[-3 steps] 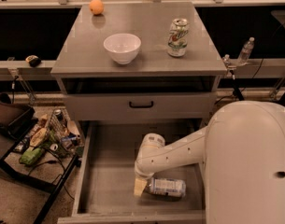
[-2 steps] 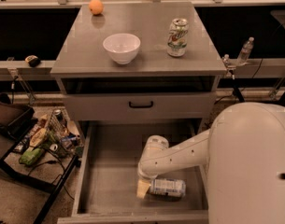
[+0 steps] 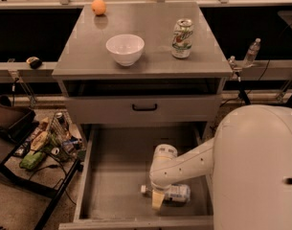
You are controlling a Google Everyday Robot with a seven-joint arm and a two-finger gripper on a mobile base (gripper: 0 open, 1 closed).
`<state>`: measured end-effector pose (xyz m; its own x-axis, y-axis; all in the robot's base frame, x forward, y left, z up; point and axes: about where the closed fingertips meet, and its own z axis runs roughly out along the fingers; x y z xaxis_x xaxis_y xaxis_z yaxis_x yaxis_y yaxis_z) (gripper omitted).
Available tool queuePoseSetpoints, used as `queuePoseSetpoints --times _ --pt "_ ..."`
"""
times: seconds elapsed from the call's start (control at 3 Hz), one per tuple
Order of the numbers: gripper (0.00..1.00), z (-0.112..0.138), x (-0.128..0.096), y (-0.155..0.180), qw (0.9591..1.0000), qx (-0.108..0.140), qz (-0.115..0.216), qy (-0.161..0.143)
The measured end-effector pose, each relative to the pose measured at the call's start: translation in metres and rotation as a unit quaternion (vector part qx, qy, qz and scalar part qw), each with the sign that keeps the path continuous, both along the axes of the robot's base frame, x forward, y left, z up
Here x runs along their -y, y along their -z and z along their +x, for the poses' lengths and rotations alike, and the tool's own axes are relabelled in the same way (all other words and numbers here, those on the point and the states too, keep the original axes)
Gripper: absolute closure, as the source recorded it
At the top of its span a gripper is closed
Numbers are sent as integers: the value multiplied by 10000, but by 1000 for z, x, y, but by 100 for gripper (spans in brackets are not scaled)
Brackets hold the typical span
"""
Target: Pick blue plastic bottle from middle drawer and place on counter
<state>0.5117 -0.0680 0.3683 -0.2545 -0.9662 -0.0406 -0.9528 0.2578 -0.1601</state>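
Note:
The blue plastic bottle (image 3: 176, 193) lies on its side on the floor of the open middle drawer (image 3: 117, 176), white cap pointing left. My gripper (image 3: 157, 199) reaches down into the drawer at the bottle's cap end, and one pale finger (image 3: 157, 200) stands in front of the bottle's neck. My white arm (image 3: 193, 164) comes in from the right. The counter (image 3: 150, 56) is the grey top of the cabinet, above and behind the drawer.
On the counter stand a white bowl (image 3: 125, 49), a green-and-white soda can (image 3: 182, 39) and an orange (image 3: 98, 6). A shut drawer face with a black handle (image 3: 144, 108) sits above the open drawer. A cluttered rack (image 3: 45, 143) stands at the left.
My gripper has moved down and slightly right, closer onto the bottle's neck. The bottle has not visibly moved.

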Motion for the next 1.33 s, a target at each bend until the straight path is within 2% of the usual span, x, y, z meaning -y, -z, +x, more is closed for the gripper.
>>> queuePoseSetpoints --times 0.33,0.67,1.0,1.33 --pt "19 2 14 4 9993 -90 -367 -26" --pt "50 4 20 5 9978 -119 -637 -144" --pt "73 3 19 0 9970 -68 -742 -208" --pt "94 0 11 -23 9972 162 -676 -267"
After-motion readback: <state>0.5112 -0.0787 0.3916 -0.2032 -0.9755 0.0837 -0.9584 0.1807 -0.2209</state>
